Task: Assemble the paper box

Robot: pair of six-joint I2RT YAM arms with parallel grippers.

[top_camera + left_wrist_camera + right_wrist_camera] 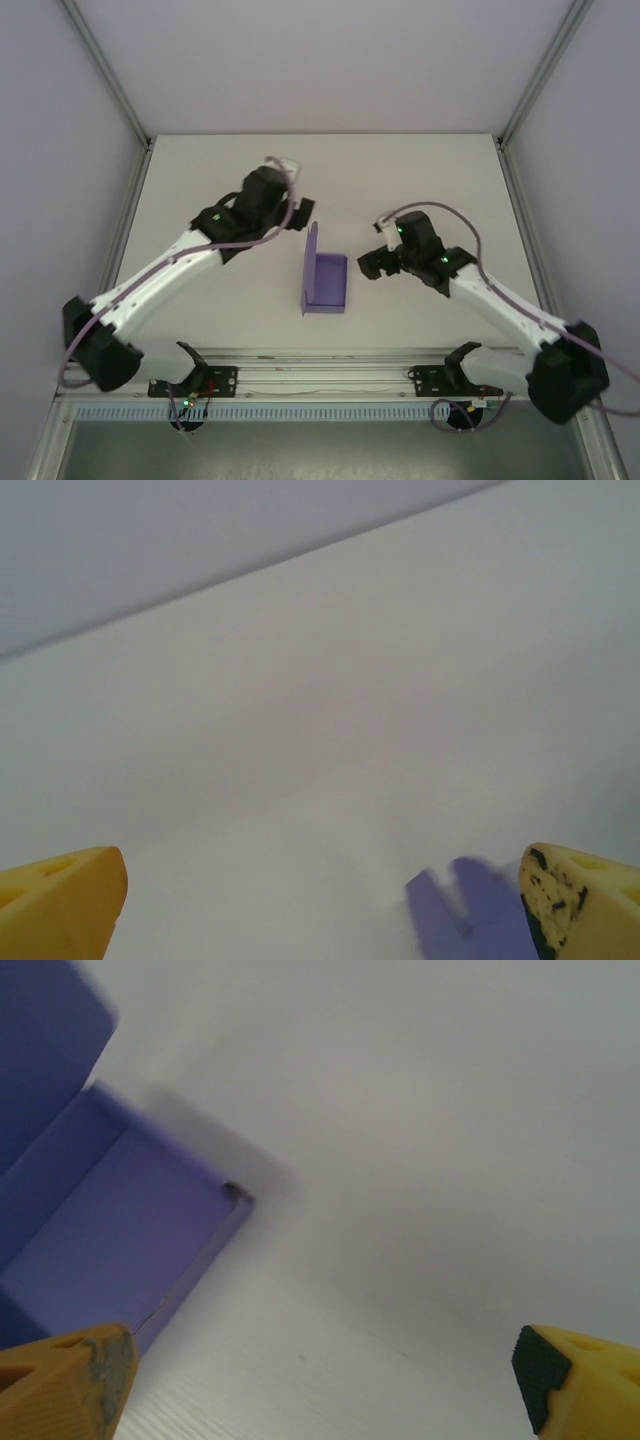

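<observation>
Folding down the upright lid depends on which arm flanks it.
Paper box [328,283] sits mid-desk [430,180], long axis near-to-far, lid [310,265] standing along its left edge; left end effector [303,213], spread wide and empty, hovers by the lid's far end, while right end effector [369,265], equally spread, waits just right of the box.
</observation>
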